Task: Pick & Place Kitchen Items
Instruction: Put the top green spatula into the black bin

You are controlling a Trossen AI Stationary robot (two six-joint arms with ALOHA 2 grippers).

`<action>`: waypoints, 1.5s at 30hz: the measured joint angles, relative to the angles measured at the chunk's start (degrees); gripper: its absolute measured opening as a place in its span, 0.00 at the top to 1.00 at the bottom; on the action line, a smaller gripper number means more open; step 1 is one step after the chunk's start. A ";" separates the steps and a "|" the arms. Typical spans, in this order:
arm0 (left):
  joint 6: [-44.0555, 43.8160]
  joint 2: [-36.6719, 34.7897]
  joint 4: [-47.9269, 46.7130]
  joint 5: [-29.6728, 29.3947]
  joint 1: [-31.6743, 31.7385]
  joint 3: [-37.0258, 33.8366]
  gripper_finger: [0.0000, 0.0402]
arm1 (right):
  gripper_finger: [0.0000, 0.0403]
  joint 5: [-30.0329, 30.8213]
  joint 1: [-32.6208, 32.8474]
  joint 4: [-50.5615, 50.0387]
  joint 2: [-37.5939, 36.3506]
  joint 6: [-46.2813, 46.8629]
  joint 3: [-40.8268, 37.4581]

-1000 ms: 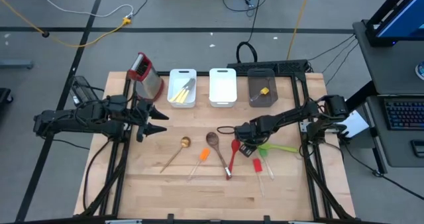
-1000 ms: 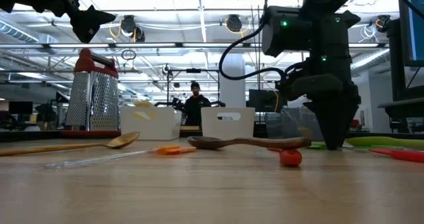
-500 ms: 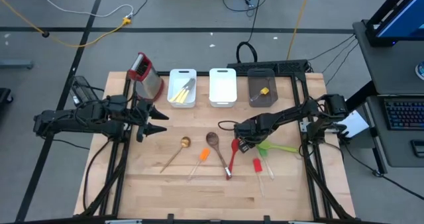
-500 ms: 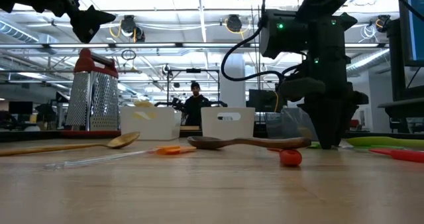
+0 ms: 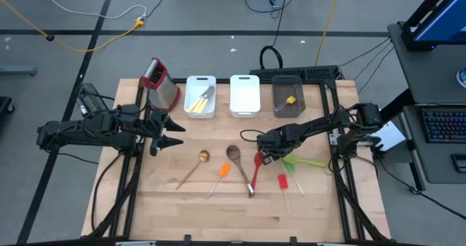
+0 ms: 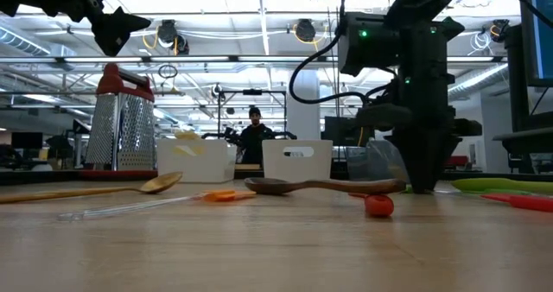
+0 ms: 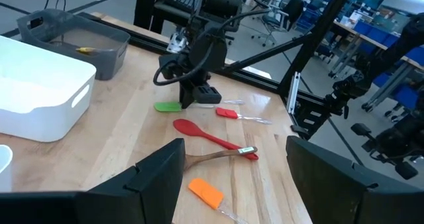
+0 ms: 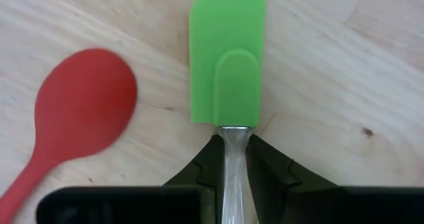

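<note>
My right gripper (image 5: pixel 269 157) points down at the table's middle right, shut on a green spatula (image 8: pixel 227 58) that lies flat on the wood. The spatula's green blade (image 7: pixel 167 107) shows just on the gripper's far side, and beside the gripper in the high view. A red spoon (image 5: pixel 255 172) lies beside it. My left gripper (image 5: pixel 172 133) hovers open, high over the table's left side, with nothing between its fingers. My right gripper pinches the spatula's clear handle (image 8: pixel 235 159) between its two fingers, just behind the green blade. The fingers (image 8: pixel 268 164) come from above, pointing down, one on each side of the handle. The spatula rests flat on the table.
A lime-green utensil (image 5: pixel 309 162), a red spatula (image 5: pixel 282 182), an orange spatula (image 5: pixel 223 171), a wooden spoon and a gold spoon (image 5: pixel 234 155) (image 5: pixel 198 164) lie on the wood. At the back stand a steel grater (image 5: pixel 160 86), two white bins (image 5: pixel 200 111) (image 5: pixel 245 112) and a grey bin (image 5: pixel 277 100).
My right gripper has turned about its own downward axis over the green spatula, and its fingers have drawn together onto the handle. The spatula has not moved.
</note>
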 joint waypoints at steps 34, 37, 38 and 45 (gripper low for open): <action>-0.37 0.00 -0.04 0.04 0.01 0.00 0.33 | 0.90 10.56 -4.36 22.77 -15.24 -0.82 -0.12; -0.44 0.00 -0.02 0.02 0.01 0.00 0.33 | 0.90 10.19 -5.37 26.28 -17.23 -2.16 -0.04; -0.42 0.00 -0.04 0.04 0.00 0.00 0.33 | 0.90 10.21 -5.91 27.43 -17.97 -2.67 -0.04; -0.42 0.00 -0.02 0.04 0.06 0.00 0.33 | 0.92 10.18 -11.59 26.64 -25.65 -5.76 -0.04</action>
